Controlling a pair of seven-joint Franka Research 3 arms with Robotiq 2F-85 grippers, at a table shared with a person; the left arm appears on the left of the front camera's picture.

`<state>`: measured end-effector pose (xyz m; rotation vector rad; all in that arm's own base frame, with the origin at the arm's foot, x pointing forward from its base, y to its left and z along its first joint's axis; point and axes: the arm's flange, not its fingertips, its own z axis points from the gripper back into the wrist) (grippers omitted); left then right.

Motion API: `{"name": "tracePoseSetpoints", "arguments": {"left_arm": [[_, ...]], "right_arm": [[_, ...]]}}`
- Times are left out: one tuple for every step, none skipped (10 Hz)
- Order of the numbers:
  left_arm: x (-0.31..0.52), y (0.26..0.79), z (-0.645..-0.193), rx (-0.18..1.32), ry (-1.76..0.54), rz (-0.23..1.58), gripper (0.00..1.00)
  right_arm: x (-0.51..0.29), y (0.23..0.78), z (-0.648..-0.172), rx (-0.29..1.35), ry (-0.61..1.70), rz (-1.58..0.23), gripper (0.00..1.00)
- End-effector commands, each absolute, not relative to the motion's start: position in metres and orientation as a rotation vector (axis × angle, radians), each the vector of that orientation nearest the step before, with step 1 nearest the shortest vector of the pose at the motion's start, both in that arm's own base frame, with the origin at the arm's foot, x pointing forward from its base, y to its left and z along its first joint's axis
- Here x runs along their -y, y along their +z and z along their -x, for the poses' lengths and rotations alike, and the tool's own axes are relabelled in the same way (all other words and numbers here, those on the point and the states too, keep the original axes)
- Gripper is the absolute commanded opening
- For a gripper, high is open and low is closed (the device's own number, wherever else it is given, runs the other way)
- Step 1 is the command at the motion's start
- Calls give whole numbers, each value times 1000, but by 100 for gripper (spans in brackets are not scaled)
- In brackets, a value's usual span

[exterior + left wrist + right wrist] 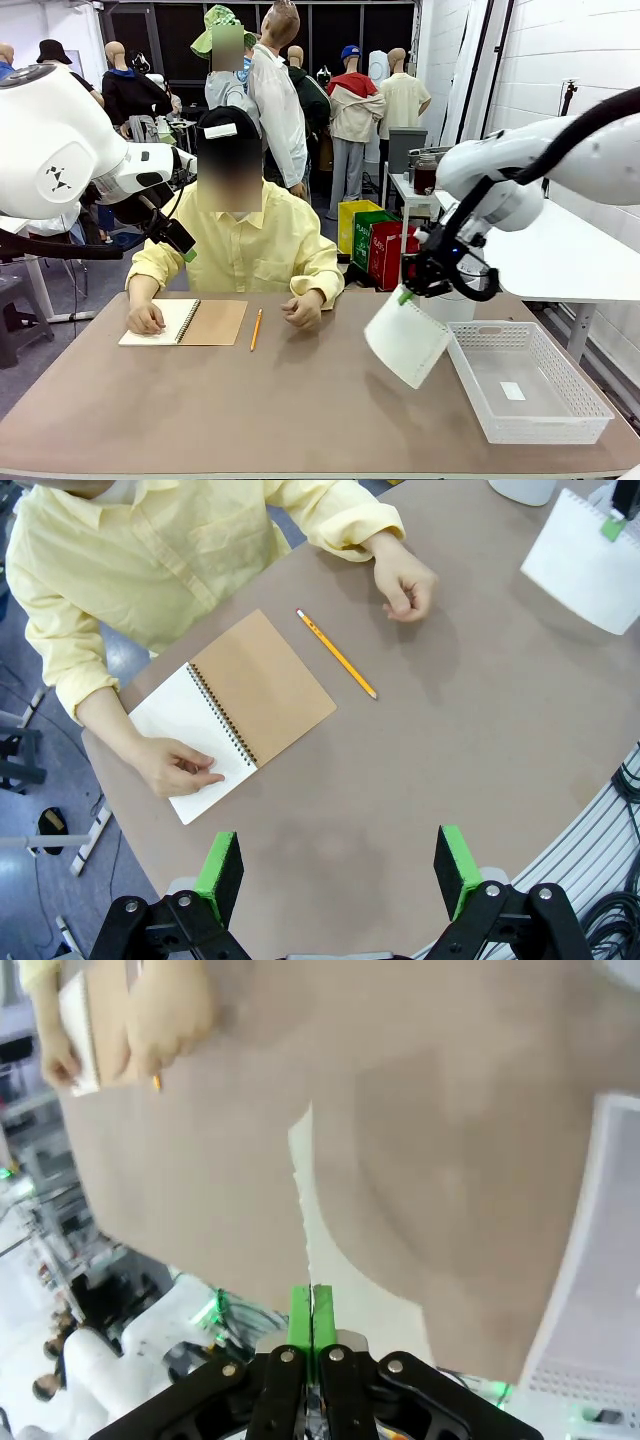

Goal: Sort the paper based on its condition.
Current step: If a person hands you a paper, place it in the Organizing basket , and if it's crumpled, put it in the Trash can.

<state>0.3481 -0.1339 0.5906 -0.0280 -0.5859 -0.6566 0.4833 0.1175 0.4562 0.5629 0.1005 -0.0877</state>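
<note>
- While my right claw (405, 295) is pinched fully together on the upper corner of a sheet of paper (405, 345), the sheet hangs slantwise from it in the air above the bench (300, 410).
- From the front, the sheet looks flat and smooth. It hangs just beside the left rim of a white basket (540, 430) at my right end of the bench, and I cannot tell whether it touches that rim.
- Along my right wrist, the green pads (300, 1310) meet with the paper's thin edge caught between them, and one side of the sheet looks ragged.
- A small white slip (512, 390) lies on the basket's floor.
- My left claw (340, 865) hangs high over the bench with its jaws spread wide and nothing between them.
- Below it lies an open spiral notebook (235, 715) with a brown cover folded out beside a white page.
- The person (250, 245) at the far side rests one hand (180, 765) on that white page.
- A yellow pencil (337, 654) lies on the bench between the notebook and the person's other hand (405, 580), which rests on the bench as a loose fist.
</note>
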Motion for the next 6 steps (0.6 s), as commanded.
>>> {"name": "tracePoseSetpoints", "arguments": {"left_arm": [[133,591,-348,586,-652,29,100],[133,591,-348,586,-652,29,100],[133,591,-348,586,-652,29,100],[133,591,-348,586,-652,29,100],[133,591,-348,586,-652,29,100],[133,591,-348,586,-652,29,100]], "right_arm": [[-89,475,-451,-30,-213,-513,0],[-71,487,-441,-4,-247,-502,0],[-53,493,-434,10,-298,-475,0],[-35,493,-427,10,-345,-462,0],[-22,490,-419,-9,-366,-447,0],[-8,486,-411,-27,-345,-424,0]]}}
